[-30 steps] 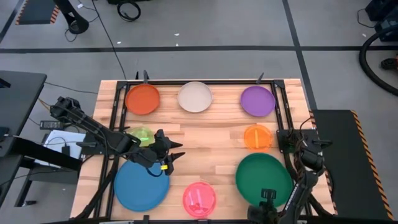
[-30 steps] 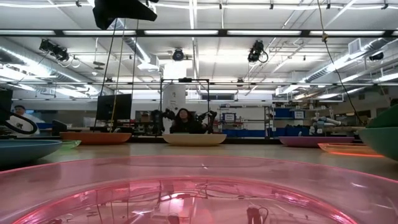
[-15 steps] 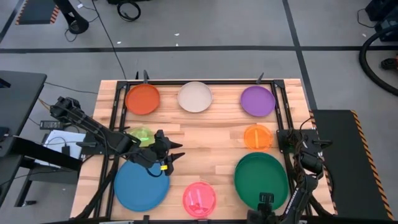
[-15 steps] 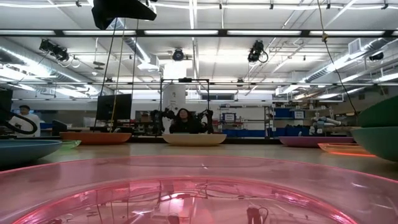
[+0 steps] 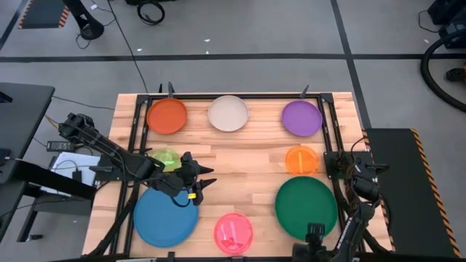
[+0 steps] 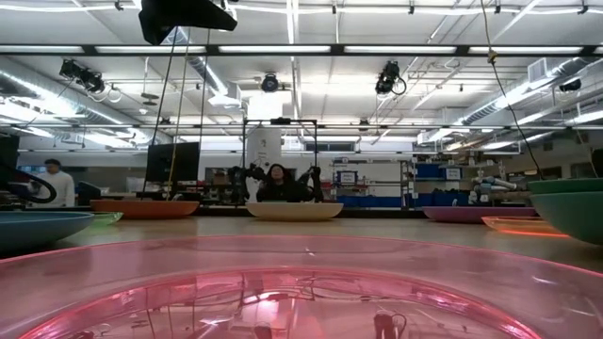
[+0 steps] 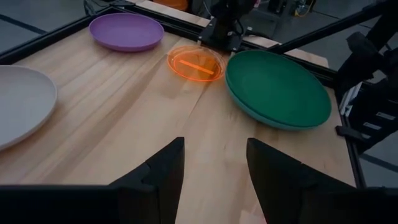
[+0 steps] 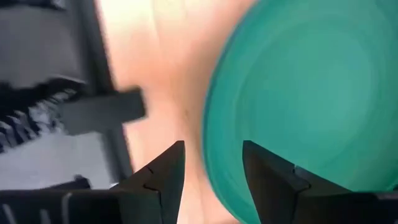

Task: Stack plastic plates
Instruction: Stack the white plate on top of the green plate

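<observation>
High view: right gripper (image 5: 314, 234) spread beside dark green plate (image 5: 306, 207) (no writing legible); left gripper (image 5: 206, 180) spread.

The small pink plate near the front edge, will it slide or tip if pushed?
The small translucent pink plastic plate looks glossy and thin, so probably light and apt to slide on the smooth wooden table. Its shallow, wide shape suggests tipping is unlikely.
</observation>
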{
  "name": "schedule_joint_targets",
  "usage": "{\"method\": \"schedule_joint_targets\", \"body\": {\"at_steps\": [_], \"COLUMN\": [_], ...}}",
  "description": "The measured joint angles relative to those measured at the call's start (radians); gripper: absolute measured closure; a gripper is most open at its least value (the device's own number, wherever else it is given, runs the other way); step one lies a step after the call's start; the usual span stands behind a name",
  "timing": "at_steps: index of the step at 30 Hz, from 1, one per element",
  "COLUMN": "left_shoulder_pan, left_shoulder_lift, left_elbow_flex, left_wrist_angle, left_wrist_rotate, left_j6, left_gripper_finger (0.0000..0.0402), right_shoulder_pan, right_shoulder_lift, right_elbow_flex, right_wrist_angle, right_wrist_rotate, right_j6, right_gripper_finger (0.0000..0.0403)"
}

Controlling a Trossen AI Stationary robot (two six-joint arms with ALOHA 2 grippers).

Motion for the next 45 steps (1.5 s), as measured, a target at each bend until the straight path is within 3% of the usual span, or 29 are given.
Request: {"method": "schedule_joint_targets", "body": {"at_steps": [9,14,21,24,26,28,32,38,45], "left_shoulder_pan": [0.000,-0.022,-0.032,-0.063,-0.092,-0.116,-0.146,-0.108,-0.071], "left_shoulder_lift": [0.006,0.086,0.259,0.299,0.301,0.292,0.265,0.272,0.328], "left_elbow_flex": [0.000,0.001,0.002,0.002,0.002,0.002,0.001,0.001,0.000], "left_wrist_angle": [0.034,0.296,0.679,0.732,0.696,0.623,0.400,0.052,-0.029], "left_wrist_rotate": [-0.001,-0.076,-0.092,-0.210,-0.328,-0.360,-0.260,-0.148,-0.137], "left_j6": [-0.004,0.104,0.224,0.286,0.319,0.340,0.280,0.049,-0.010], "left_gripper_finger": [0.0223,0.0223,0.0223,0.0225,0.0225,0.0225,0.0225,0.0225,0.0225], "right_shoulder_pan": [-0.006,-0.046,-0.200,-0.272,-0.313,-0.348,-0.419,-0.558,-0.794], "right_shoulder_lift": [-0.096,-0.153,-0.238,-0.293,-0.328,-0.365,-0.436,-0.490,-0.482], "right_elbow_flex": [0.092,0.072,-0.023,-0.090,-0.151,-0.226,-0.399,-0.650,-0.807], "right_wrist_angle": [-0.019,-0.036,-0.039,-0.038,-0.036,-0.018,0.123,0.511,0.878], "right_wrist_rotate": [0.243,0.374,0.435,0.519,0.555,0.565,0.560,0.519,0.369], "right_j6": [-0.029,-0.091,-0.333,-0.368,-0.391,-0.421,-0.501,-0.726,-1.023], "right_gripper_finger": [0.0236,0.0238,0.0237,0.0238,0.0235,0.0230,0.0216,0.0200,0.0194]}}
